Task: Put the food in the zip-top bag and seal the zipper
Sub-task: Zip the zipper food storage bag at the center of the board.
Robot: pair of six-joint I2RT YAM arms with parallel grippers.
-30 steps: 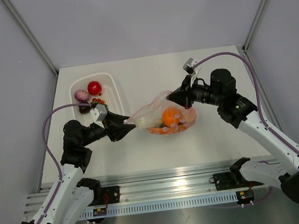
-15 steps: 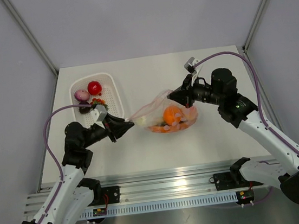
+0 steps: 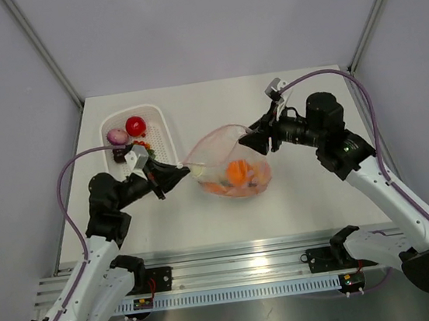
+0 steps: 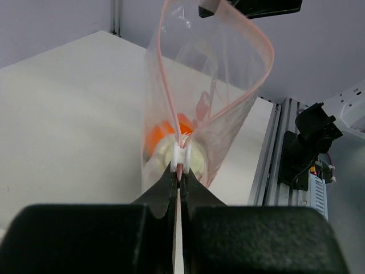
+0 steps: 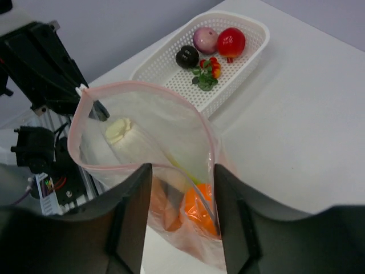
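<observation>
Holding the mouth of the zip-top bag [image 3: 226,155] wide over the desk [image 3: 305,196] looks best done with the left claw [image 4: 180,171] clenched on the zipper [image 4: 171,103] end and the right claw [image 5: 182,171], fingers [image 5: 132,217] spread at the opposite rim, avoiding tugs that spill the orange [image 3: 237,172] inside.
</observation>
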